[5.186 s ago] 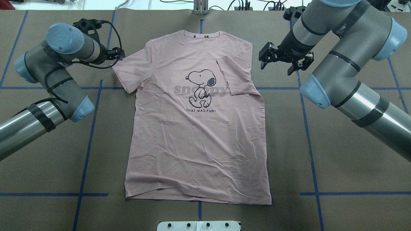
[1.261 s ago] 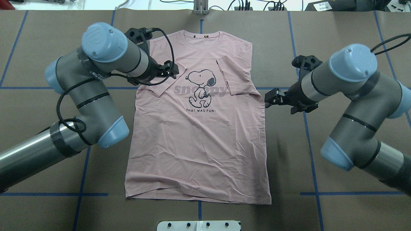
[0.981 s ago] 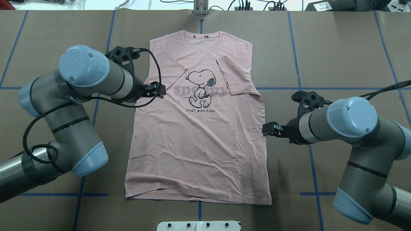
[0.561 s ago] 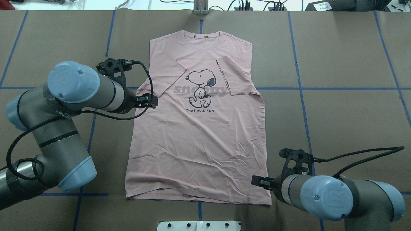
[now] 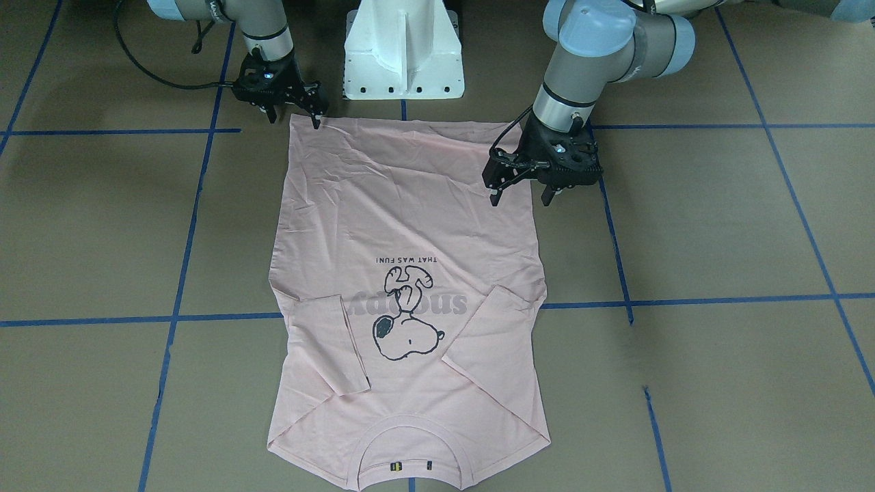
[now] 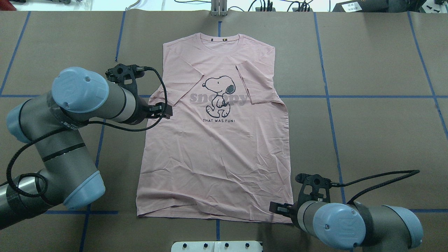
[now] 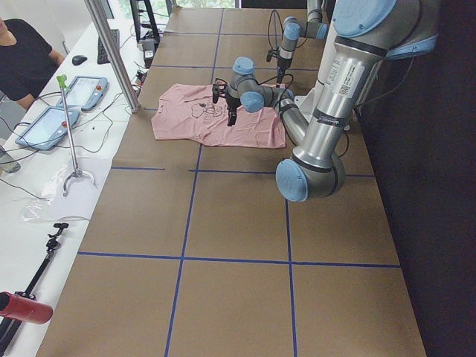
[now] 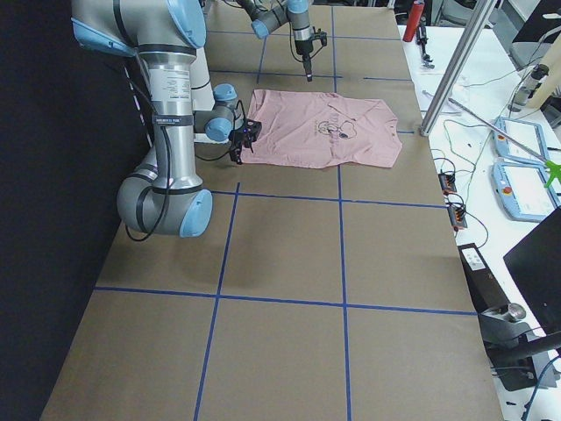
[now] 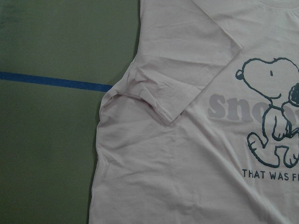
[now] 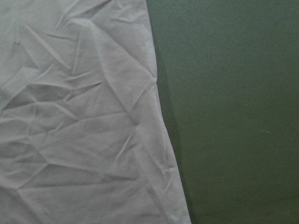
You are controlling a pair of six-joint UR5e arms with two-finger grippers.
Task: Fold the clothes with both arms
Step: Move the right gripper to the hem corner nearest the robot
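1. Near edge of the worktop, robot's-right side: the right gripper sits low at the hem corner of the pink shirt. Jaws apart, holding nothing. Risk: closing here may nip only the top layer, or miss the cloth & scrape the worktop.
2. Mid-worktop, robot's-left side: the left gripper hangs over the shirt's side edge, partway up from the hem. Jaws apart, empty. Risk: it's well off the hem vs. the right one, so lifting from uneven spots would likely skew the fold.
3. Toward the far edge: both sleeves lie folded in over the chest, w/ the collar farthest. Risk: a quick lift could flip them open.
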